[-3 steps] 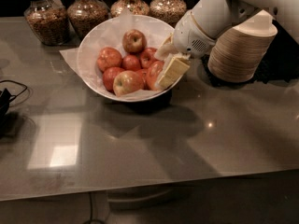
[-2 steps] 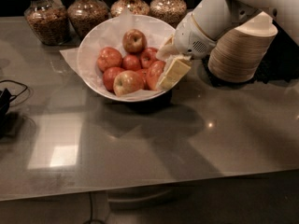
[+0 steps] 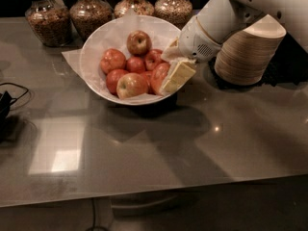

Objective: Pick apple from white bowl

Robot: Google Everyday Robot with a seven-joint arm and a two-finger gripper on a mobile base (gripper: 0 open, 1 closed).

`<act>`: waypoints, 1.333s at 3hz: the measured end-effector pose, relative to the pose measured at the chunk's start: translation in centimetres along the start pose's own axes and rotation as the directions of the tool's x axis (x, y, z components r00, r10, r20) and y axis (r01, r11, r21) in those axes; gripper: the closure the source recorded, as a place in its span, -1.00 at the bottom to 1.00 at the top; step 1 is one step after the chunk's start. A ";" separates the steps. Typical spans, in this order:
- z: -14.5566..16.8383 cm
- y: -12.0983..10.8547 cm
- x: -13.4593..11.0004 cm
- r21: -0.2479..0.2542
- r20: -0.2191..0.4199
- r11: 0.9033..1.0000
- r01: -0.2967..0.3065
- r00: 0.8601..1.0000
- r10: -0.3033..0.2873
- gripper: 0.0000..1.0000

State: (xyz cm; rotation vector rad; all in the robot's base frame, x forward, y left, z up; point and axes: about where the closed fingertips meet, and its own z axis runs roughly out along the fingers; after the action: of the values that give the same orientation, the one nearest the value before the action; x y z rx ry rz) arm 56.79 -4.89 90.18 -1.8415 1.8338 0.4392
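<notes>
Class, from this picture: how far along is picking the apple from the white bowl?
Done: approach; the gripper is at the right rim of the white bowl. In hand: it is beside the apple. Left: closing on the apple and lifting; the apple lies in the bowl among other apples.

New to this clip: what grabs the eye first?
The white bowl heaped with red apples, back centre of the grey table. The gripper reaches over its right rim, against the apples. A stack of beige bowls stands just right; four filled jars line the back edge.
</notes>
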 end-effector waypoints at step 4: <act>0.0 0.0 0.0 0.000 0.000 1.000 0.000 1.000 0.000 1.00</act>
State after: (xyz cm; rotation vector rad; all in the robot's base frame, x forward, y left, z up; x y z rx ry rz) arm 56.79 -4.89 90.17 -1.8417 1.8337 0.4393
